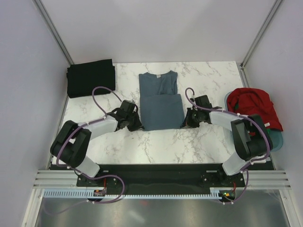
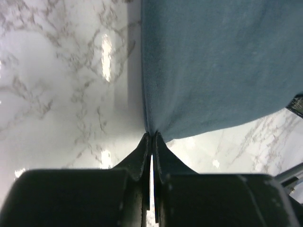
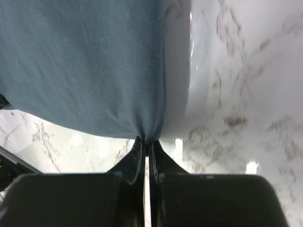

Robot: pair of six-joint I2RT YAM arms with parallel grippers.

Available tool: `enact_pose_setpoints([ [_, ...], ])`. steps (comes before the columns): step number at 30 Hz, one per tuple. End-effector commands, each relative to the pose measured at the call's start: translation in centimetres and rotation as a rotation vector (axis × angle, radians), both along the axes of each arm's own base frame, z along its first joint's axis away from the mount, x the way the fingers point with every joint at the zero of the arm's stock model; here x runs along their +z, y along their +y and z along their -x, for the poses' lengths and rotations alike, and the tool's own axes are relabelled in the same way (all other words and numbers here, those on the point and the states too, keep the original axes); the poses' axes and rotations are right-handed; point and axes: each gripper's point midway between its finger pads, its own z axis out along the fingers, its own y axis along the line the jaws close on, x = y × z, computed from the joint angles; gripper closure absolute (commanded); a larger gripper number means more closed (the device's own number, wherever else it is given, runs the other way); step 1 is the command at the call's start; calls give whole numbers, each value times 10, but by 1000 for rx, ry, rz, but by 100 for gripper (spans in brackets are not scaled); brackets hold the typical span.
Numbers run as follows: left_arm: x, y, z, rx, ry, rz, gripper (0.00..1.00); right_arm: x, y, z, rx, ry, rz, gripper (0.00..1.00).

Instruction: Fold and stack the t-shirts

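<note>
meanwhile, on the marble-patterned table, 2 arms hold 1 garment. the slate blue-grey t-shirt lies flat at the centre, collar toward the far edge, its near part showing as a wider rectangular layer. the left gripper pinches the shirt's near-left corner, its fingers pressed together with only cloth between them, as the left wrist view shows. the right gripper does the same at the near-right corner, jaws clamped tight on a bunched tip of fabric. at each grip the cloth narrows to a point at the fingertips, while the rest spreads away over the tabletop. a black t-shirt rests folded at the far-left corner of the table, well apart from both arms. a red t-shirt sits heaped and unfolded in a pale blue tub at the right edge, just beside the right arm.
</note>
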Motion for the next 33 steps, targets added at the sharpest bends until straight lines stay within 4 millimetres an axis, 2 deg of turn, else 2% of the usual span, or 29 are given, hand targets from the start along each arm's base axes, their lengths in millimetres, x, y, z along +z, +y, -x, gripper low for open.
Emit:
enact_pose_setpoints([
  [1,26,1,17,14,4,20,98,18,-5,20,-22,12,-9,100],
  [5,53,1,39,-2,-4,48,98,33,-9,50,-44,53,-35,100],
  [6,65,3,47,3,-13,64,98,46,-9,53,-47,26,-54,100],
  [8,73,2,60,-7,-12,77,98,55,-13,69,-54,45,-59,100],
  [9,79,1,65,8,-6,99,98,70,-14,75,-48,7,-71,100],
  [11,91,3,83,5,6,119,98,80,-20,93,-46,21,-63,100],
  [12,96,3,89,14,15,133,98,96,-22,97,-44,-24,-74,100],
  [13,106,4,101,1,14,142,98,98,-25,110,-44,4,-63,100],
  [15,115,5,111,9,18,157,98,119,-28,118,-38,-42,-75,100],
  [16,124,3,117,-3,11,172,98,122,-30,129,-36,-16,-71,100],
  [17,131,9,125,6,12,170,98,133,-30,130,-36,-34,-78,100],
  [19,147,11,128,24,0,201,98,145,-33,137,-42,-45,-86,100],
  [21,157,15,130,34,-18,211,98,158,-33,135,-42,-72,-85,100],
  [22,167,15,127,34,-44,217,98,159,-34,134,-41,-76,-80,100],
  [25,177,20,114,46,-108,174,98,156,-37,121,-30,-77,-26,100],
  [32,179,25,73,67,-179,26,98,165,-40,69,-41,-114,75,100],
  [33,187,24,67,69,-194,28,98,165,-40,62,-45,-116,85,100],
])
